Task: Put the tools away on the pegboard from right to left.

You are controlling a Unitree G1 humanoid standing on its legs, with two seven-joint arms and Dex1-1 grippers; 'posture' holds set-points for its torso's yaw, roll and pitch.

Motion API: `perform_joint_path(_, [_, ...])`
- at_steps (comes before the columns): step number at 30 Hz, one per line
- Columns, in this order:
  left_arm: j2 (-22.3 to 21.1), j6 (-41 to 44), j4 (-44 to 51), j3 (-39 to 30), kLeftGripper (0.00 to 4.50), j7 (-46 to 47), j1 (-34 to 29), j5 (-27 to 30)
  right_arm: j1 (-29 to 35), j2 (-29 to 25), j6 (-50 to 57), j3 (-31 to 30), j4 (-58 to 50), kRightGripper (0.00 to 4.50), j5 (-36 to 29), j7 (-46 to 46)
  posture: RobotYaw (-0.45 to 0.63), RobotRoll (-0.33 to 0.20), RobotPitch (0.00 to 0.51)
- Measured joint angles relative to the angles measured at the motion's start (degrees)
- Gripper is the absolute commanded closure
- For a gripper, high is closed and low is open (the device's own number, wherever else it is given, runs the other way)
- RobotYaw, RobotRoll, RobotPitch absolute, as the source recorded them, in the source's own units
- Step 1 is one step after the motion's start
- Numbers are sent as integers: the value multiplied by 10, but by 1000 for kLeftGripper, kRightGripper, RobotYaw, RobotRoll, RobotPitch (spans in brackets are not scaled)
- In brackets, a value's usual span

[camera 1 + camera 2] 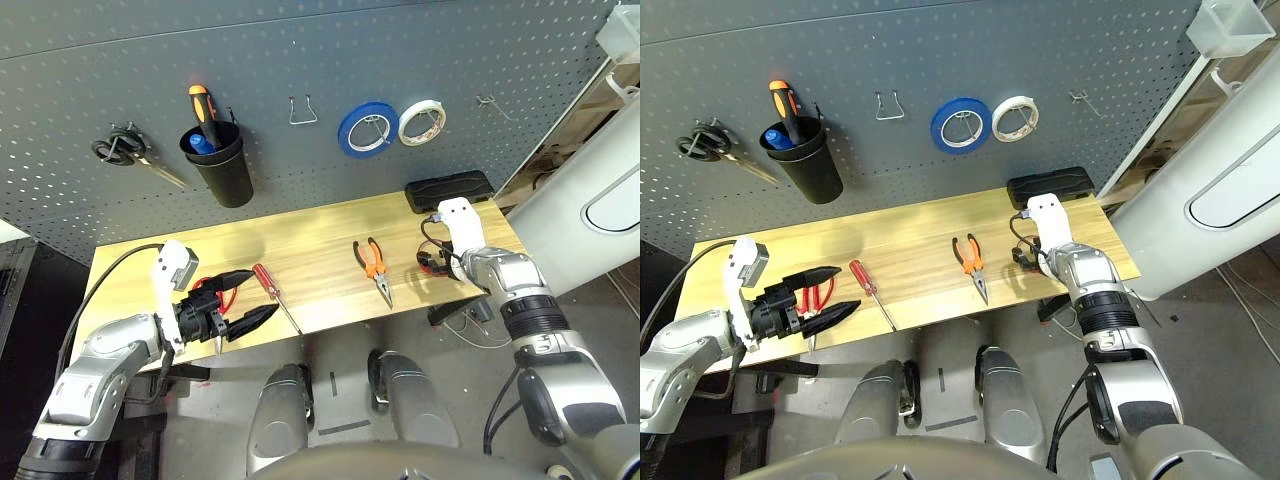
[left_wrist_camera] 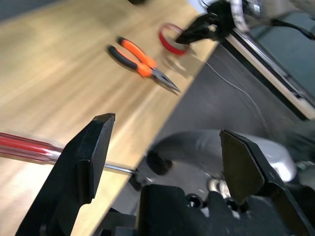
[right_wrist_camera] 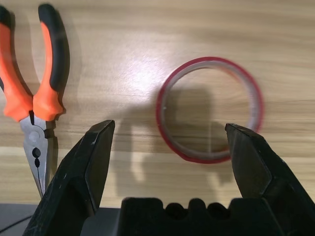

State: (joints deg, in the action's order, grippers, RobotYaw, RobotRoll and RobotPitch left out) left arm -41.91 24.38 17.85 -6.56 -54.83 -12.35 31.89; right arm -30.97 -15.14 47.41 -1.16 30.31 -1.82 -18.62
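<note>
**Both grippers open, arms spread to opposite ends of the table**

The silver left forearm reaches in from the near left, its wrist turned so the left gripper [image 1: 243, 297] points rightward along the near edge, tilted downward well above the surface; its two black fingers [image 2: 83, 162] stand wide apart. The silver right forearm rises from the near right and bends toward the far right corner, wrist pitched downward. The right gripper [image 3: 170, 147] faces the tabletop, its two black fingers [image 3: 253, 164] likewise spread wide, gripping nothing.
</note>
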Motion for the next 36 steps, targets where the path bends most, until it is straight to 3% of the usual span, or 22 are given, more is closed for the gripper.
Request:
perform_joint_path(6, [-11, 17, 20, -2, 17, -8, -22, 2, -34, 19, -59, -14, 124, 0, 20, 16, 41, 0, 243])
perform_joint_path(9, [-11, 24, 25, -2, 0, -8, -23, 3, -61, 27, -103, -14, 185, 600, 26, 31, 46, 0, 226])
perform_joint_path(19, [-1, 25, 11, -1, 0, -5, 26, 0, -92, 48, -178, -4, 272, 4381, 25, 47, 18, 0, 143])
perform_joint_path(23, [14, 19, -9, 2, 0, -4, 54, -1, -73, 45, -169, -4, 231, 4479, 25, 47, -4, 0, 113])
perform_joint_path(28, [26, 17, -9, 0, 0, -3, 72, 5, -2, 31, -130, -3, 63, 4479, 22, 51, -25, 0, 82])
perform_joint_path(36, [-7, 63, 15, -81, 0, -29, 83, 97, 89, -2, -91, 0, -164, 4479, 22, 54, -15, 0, 60])
